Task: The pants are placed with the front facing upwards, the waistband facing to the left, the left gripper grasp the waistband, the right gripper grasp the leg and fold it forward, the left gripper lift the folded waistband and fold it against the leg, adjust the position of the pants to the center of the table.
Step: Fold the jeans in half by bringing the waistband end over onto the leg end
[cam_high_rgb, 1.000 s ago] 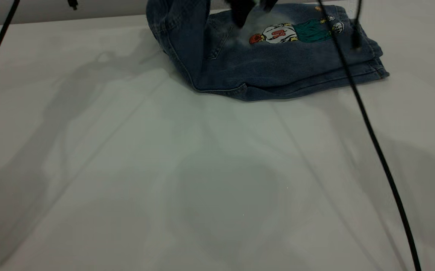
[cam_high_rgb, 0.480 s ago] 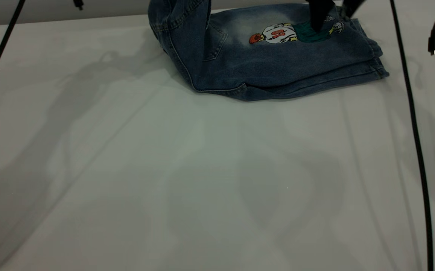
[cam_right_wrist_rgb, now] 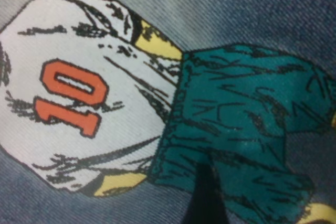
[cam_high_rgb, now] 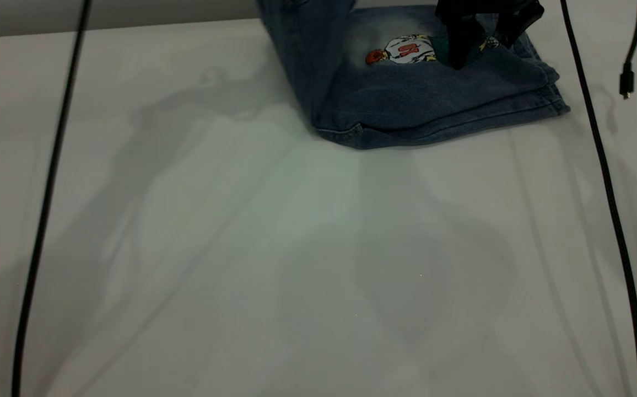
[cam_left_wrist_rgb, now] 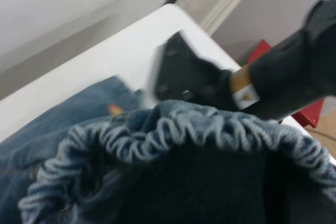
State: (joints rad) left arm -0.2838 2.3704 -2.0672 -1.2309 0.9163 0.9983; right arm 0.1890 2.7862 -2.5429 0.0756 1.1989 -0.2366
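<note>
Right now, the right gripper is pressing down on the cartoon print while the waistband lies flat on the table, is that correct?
Not quite. The waistband is not flat on the table; the left wrist view shows it bunched and raised, and the exterior view shows that end of the pants lifted out of frame. The right gripper is indeed down on the cartoon print.

Pants (cam_high_rgb: 434, 99) are coarse, faded denim with a ruched waistband (cam_left_wrist_rgb: 184, 132); counter (cam_high_rgb: 241, 248) is smooth matt white
</note>
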